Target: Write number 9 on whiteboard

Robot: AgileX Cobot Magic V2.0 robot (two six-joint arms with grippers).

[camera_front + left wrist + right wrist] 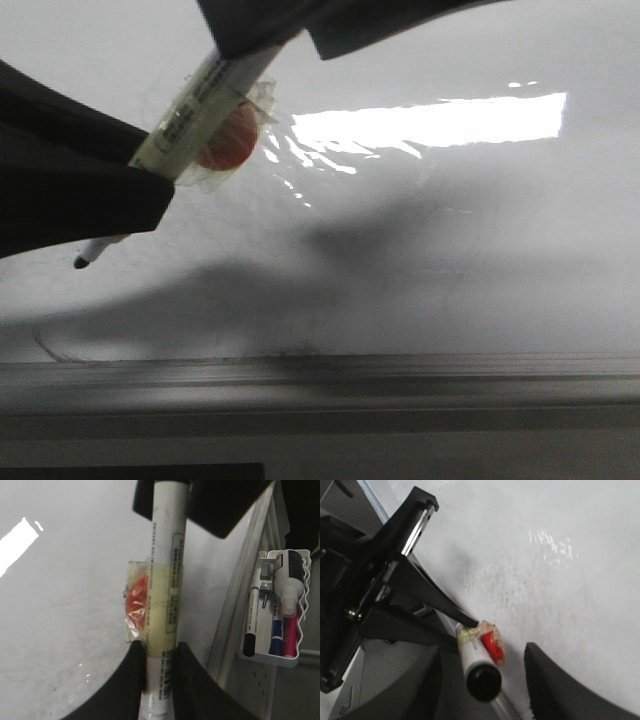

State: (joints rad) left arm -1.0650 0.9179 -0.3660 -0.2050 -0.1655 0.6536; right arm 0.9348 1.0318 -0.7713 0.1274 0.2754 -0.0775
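Up front, the left gripper [150, 175] is clamped on a white marker [205, 100] that slants across the upper left of the view, its dark tip [81, 262] poking out below the fingers just over the whiteboard [450, 250] — whether the tip touches the surface cannot be told. An orange blob under clear tape [228, 140] sticks to the marker's side. Bright glare lies across the board, a grey edge rail [400, 385] runs along its near side, and only a faint grey curved line shows at lower left; no black digit is visible.

From the left wrist, the two dark fingers [132, 680] squeeze the marker [167, 580] between them, tape patch [142, 602] beside the barrel. Past the rail hangs a white holder [280, 615] with several pens.

From the right wrist, the right gripper [480, 690] stands spread — its fingers sit apart on either side of the marker's black end cap [482, 682], not closed on it.
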